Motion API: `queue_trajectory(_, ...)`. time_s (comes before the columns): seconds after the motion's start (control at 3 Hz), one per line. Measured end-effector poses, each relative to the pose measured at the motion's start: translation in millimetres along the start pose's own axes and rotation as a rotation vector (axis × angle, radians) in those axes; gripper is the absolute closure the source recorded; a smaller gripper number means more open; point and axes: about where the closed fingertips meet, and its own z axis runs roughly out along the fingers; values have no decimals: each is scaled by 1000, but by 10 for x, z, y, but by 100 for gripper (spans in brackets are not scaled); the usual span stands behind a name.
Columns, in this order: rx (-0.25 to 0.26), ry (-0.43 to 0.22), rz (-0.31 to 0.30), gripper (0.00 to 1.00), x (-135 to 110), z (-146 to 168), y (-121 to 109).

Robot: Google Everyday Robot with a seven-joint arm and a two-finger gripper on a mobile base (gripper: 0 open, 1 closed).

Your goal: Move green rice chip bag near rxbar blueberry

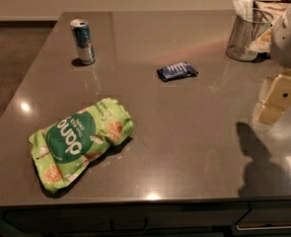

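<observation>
Crinkled light-green rice chip bag [82, 143] sits front-left on the grey table [184, 147], well apart from the small dark-blue bar wrapper [177, 71]. Cream pincer [277, 98] is far right, can't tell its grip tbh.

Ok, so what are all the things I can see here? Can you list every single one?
counter: one, shiny grey, fills most of the view
green rice chip bag: one, light green, lying at the front left of the counter
rxbar blueberry: one, dark blue, middle of the counter, apart from the bag
drink can: one, blue and silver, upright at the back left
mesh cup: one, silver, back right, with white paper in it
robot arm: one, white, right edge
jaws: one set, cream, right edge, over the counter below the arm
</observation>
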Motion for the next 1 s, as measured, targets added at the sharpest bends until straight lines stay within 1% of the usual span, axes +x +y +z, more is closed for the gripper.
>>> queue_trajectory(0.33,0,5,-5,0,-92,-10,2)
queue_trajectory(0.67,-8,-33,-65,0,-415,52,163)
queue_trajectory(1.0,-46,-88,-166,0,-840,257,347)
